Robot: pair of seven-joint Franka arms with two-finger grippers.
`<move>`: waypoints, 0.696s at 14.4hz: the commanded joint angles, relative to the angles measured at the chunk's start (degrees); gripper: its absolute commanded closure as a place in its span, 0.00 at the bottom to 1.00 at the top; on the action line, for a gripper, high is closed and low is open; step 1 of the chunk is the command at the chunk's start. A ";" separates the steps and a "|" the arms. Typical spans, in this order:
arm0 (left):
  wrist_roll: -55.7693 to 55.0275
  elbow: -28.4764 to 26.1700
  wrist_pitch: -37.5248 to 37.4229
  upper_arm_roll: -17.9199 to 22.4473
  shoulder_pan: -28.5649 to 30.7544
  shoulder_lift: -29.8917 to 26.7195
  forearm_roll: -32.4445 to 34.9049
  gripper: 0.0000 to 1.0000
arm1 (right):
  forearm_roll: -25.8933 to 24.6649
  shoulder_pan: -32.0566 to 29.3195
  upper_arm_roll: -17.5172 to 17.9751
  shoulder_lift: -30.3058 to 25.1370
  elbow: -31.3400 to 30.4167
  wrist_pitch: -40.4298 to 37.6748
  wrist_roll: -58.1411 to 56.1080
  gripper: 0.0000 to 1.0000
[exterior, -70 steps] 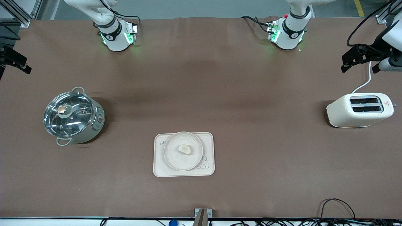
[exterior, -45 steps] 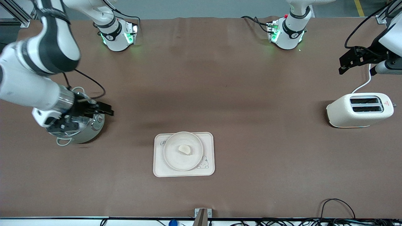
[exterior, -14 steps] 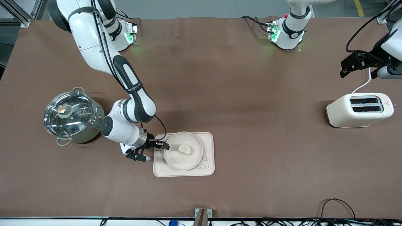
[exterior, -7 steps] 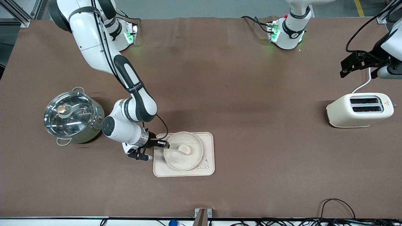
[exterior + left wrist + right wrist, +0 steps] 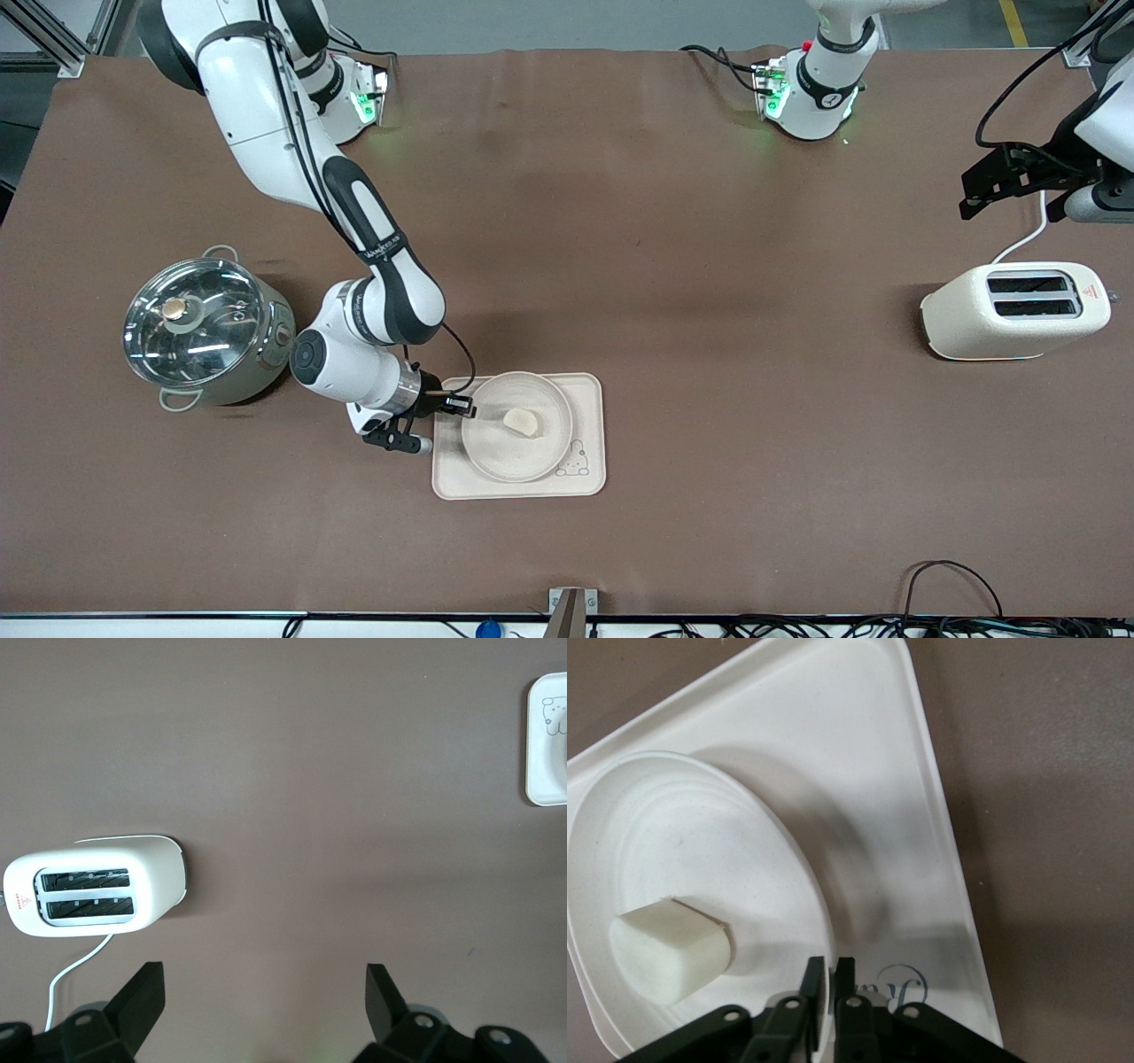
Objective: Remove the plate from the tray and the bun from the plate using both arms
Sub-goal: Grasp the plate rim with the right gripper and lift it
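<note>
The plate lay on the tray near the front camera, the bun on it. The right tool was closed thin on the plate's rim, it seemed. With so narrow a pinch, the plate could tip and the bun slide off. Farther up, the left tool waited wide open above the worktop near the toaster.

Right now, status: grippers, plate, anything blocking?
Right gripper shut on plate rim, plate on tray, bun on plate. Left gripper open, waiting above toaster. Nothing blocking.
</note>
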 commanded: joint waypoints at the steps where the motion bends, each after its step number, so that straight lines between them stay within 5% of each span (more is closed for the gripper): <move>1: -0.63 1.16 -0.04 -0.24 0.10 0.50 -0.23 0.00 | 1.03 0.23 0.04 0.68 0.98 -0.04 -1.07 0.99; 10: -0.63 1.16 0.13 -0.24 0.19 0.50 -0.32 0.00 | 3.57 -2.06 2.06 0.07 1.95 -2.31 -2.40 1.00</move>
